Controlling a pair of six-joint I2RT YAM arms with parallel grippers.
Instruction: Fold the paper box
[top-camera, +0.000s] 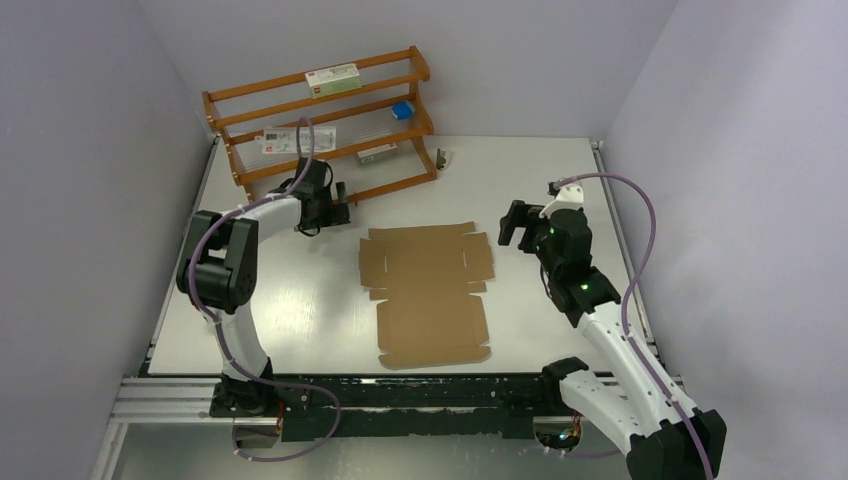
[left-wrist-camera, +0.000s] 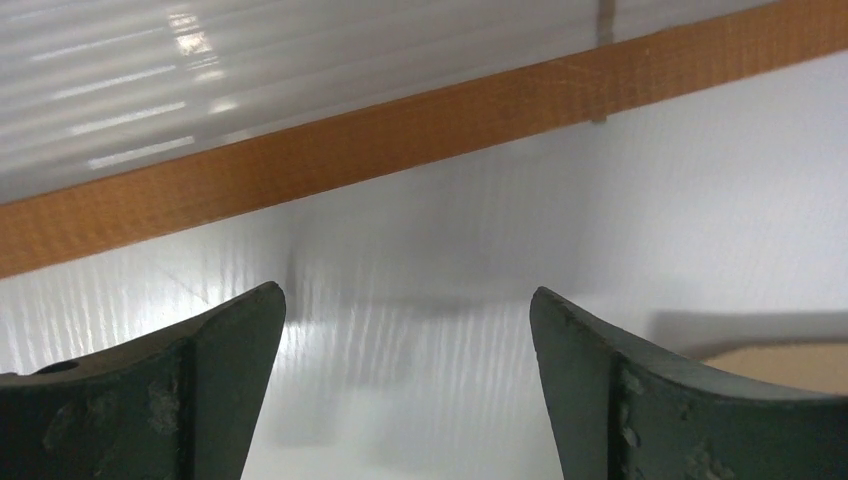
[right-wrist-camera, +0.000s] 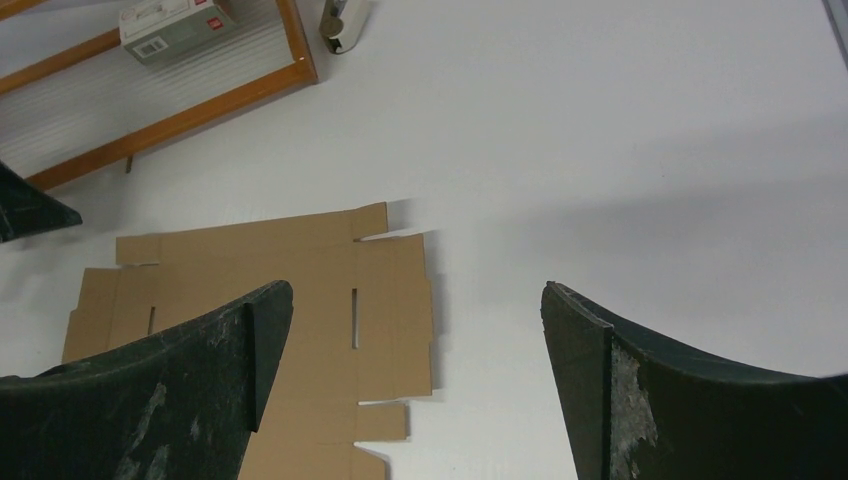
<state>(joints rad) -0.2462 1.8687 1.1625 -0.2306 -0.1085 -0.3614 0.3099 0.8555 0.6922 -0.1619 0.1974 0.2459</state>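
The paper box (top-camera: 428, 293) is a flat brown die-cut cardboard sheet lying unfolded in the middle of the white table. It also shows in the right wrist view (right-wrist-camera: 300, 300), with its flaps and slots. My right gripper (top-camera: 515, 225) is open and empty, just right of the sheet's far right flap; in its wrist view (right-wrist-camera: 415, 300) the jaws stand wide apart above the sheet's right edge. My left gripper (top-camera: 338, 208) is open and empty, left of the sheet's far corner, close to the wooden rack. In its wrist view (left-wrist-camera: 405, 305) a corner of the sheet (left-wrist-camera: 790, 365) shows low right.
A wooden rack (top-camera: 320, 120) stands at the back left, holding a white red-labelled carton (top-camera: 332, 78), a small blue box (top-camera: 402, 109) and flat packets. Its bottom rail (left-wrist-camera: 400, 150) runs just ahead of my left gripper. A small dark object (top-camera: 442, 157) lies beside the rack.
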